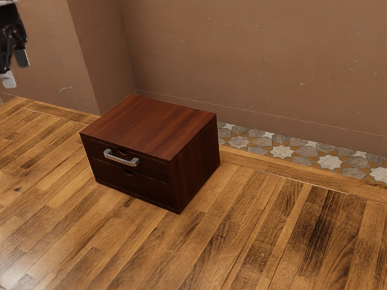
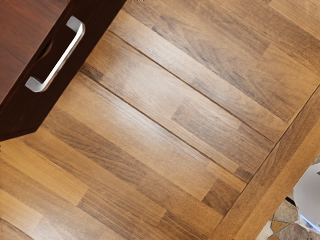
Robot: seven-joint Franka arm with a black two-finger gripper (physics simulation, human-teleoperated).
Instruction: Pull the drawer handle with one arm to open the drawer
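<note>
A dark red-brown wooden cabinet (image 1: 151, 124) stands on the plank floor with two drawer fronts facing the exterior view's lower left. The upper drawer (image 1: 124, 156) carries a silver bar handle (image 1: 121, 158) and sits flush with the cabinet front. My gripper (image 1: 15, 68) hangs high at the exterior view's upper left, far from the handle, its two pale-tipped fingers apart with nothing between them. In the wrist view the handle (image 2: 56, 62) lies on the dark drawer front (image 2: 30, 107), well below and off to one side of my hand.
Brown walls (image 1: 254, 54) meet in a corner behind the cabinet. A strip of patterned tiles (image 1: 302, 151) runs along the wall to the exterior view's right, past a raised wooden ledge (image 1: 284, 169). Plank floor (image 1: 242, 241) spreads in front.
</note>
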